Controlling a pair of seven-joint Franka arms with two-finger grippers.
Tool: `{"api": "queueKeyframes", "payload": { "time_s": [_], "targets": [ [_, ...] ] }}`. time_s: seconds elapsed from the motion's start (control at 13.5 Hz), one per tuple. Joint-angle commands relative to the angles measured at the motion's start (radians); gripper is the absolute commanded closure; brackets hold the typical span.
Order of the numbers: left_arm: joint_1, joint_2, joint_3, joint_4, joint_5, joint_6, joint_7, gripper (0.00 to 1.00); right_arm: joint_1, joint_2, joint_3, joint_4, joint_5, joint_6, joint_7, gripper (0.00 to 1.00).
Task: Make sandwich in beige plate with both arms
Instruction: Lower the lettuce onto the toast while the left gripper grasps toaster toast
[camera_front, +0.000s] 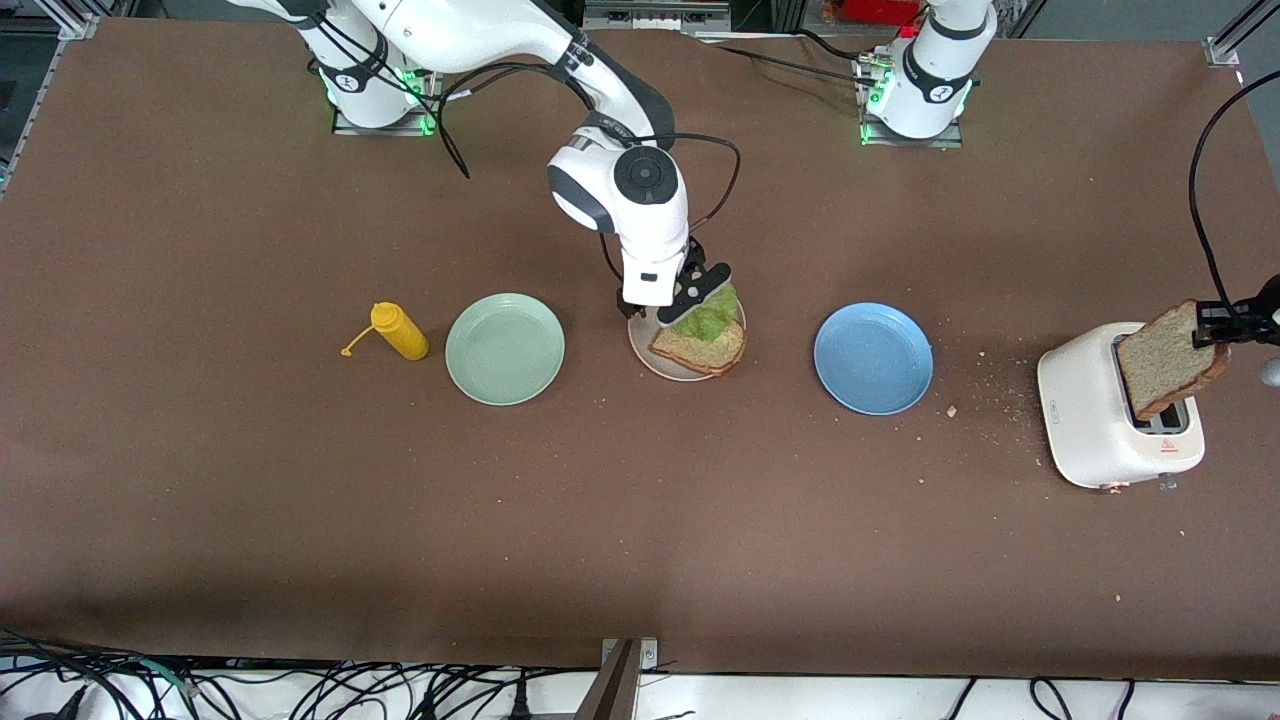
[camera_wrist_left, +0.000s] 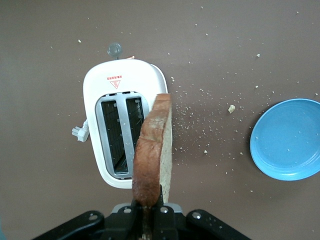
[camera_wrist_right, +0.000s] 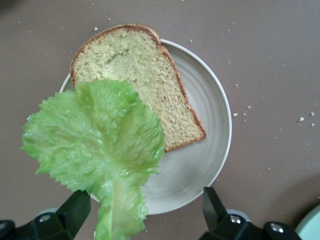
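The beige plate (camera_front: 660, 362) (camera_wrist_right: 215, 150) sits mid-table with one brown bread slice (camera_front: 705, 347) (camera_wrist_right: 150, 90) lying flat on it. A ruffled green lettuce leaf (camera_front: 712, 312) (camera_wrist_right: 100, 135) rests partly on that slice, and its stem reaches past the rim. My right gripper (camera_front: 695, 295) (camera_wrist_right: 145, 200) hovers low over the plate, open, with the stem loose between its spread fingers. My left gripper (camera_front: 1212, 325) (camera_wrist_left: 150, 210) is shut on a second bread slice (camera_front: 1170, 360) (camera_wrist_left: 154, 145), held on edge above the white toaster (camera_front: 1090, 420) (camera_wrist_left: 117, 82).
A mint-green plate (camera_front: 505, 349) and a yellow squeeze bottle (camera_front: 400, 332) lie toward the right arm's end of the table. A blue plate (camera_front: 873, 358) (camera_wrist_left: 287, 140) lies between the beige plate and the toaster. Crumbs (camera_front: 950, 410) dot the table near the toaster.
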Motion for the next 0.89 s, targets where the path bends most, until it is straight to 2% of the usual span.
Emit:
{"api": "queueKeyframes", "payload": {
  "time_s": [0.0, 0.15, 0.44, 0.67, 0.81],
  "targets": [
    [-0.018, -0.009, -0.001, 0.026, -0.017, -0.081, -0.022, 1.00, -0.011, -0.006, 0.000, 0.021, -0.013, -0.047, -0.006, 0.00],
    [-0.021, -0.009, -0.033, 0.041, -0.018, -0.126, -0.063, 1.00, -0.031, -0.032, 0.000, 0.021, -0.010, -0.101, -0.049, 0.00],
    [-0.021, -0.003, -0.044, 0.037, -0.017, -0.128, -0.096, 1.00, -0.043, -0.032, 0.003, 0.045, 0.000, -0.110, -0.065, 0.00],
    [-0.021, -0.003, -0.047, 0.037, -0.017, -0.137, -0.110, 1.00, -0.043, -0.032, 0.003, 0.093, 0.010, -0.202, -0.066, 0.00],
    [-0.028, -0.003, -0.053, 0.038, -0.020, -0.209, -0.156, 1.00, -0.046, -0.032, 0.001, 0.128, 0.010, -0.249, -0.066, 0.00]
  ]
}}
